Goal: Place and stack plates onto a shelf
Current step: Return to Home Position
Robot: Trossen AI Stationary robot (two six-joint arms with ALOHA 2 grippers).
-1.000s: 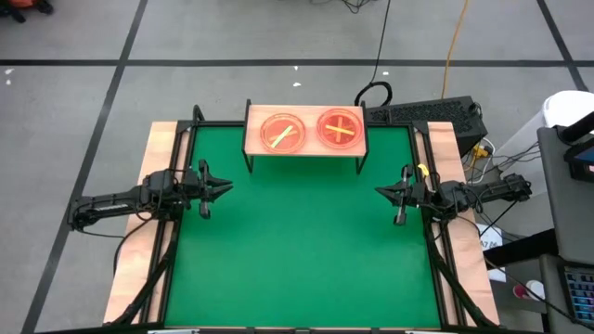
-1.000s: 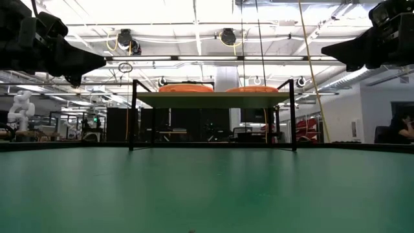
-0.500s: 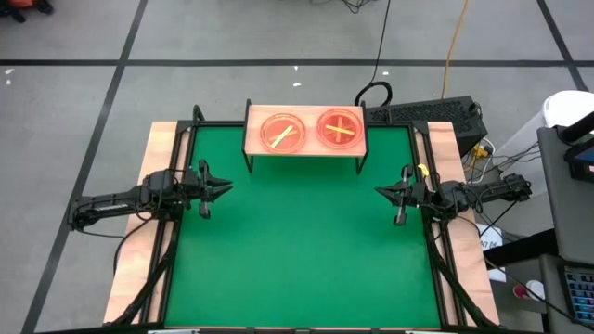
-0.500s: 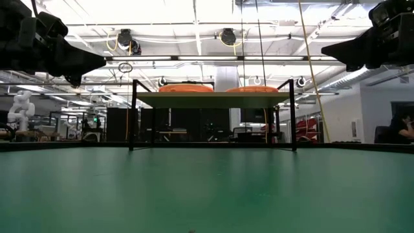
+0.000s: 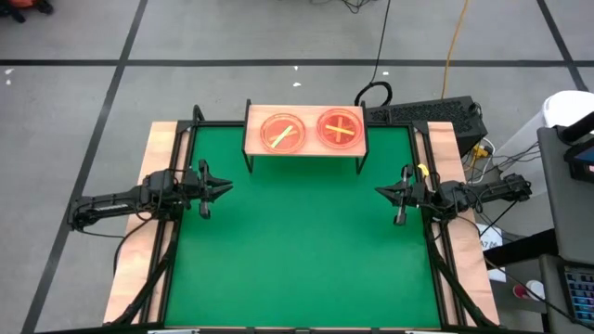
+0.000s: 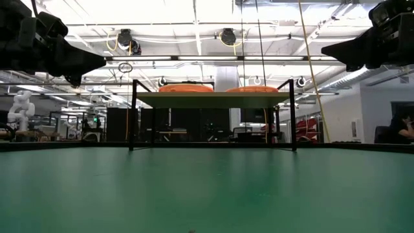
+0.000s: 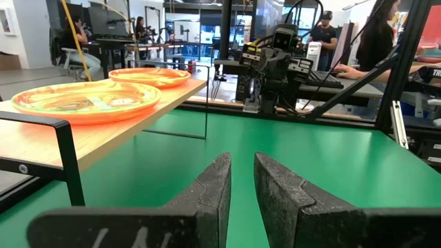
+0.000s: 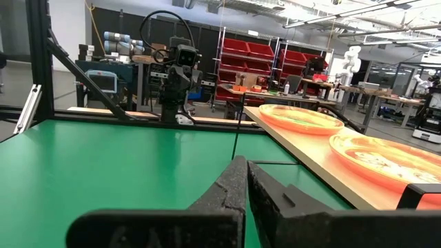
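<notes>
The shelf [image 5: 304, 132] stands at the far middle of the green mat on thin black legs. On its wooden board lie two orange-tinted round plates side by side. The left one [image 5: 282, 133] bears a yellow stripe and the right one [image 5: 341, 129] a yellow cross. How many lie stacked in each I cannot tell. They also show in the low view [image 6: 185, 88] and in both wrist views [image 7: 86, 100] [image 8: 386, 155]. My left gripper [image 5: 228, 187] hovers at the mat's left edge, its fingers a narrow gap apart [image 7: 241, 169]. My right gripper [image 5: 379, 191] hovers at the right edge, shut [image 8: 246, 169]. Both are empty.
The green mat [image 5: 302, 250] lies between the two arms, framed by black rails and wooden table strips [image 5: 162, 148]. A dark boxy case and cables lie behind the shelf's right end. People sit at desks in the room beyond [image 7: 375, 41].
</notes>
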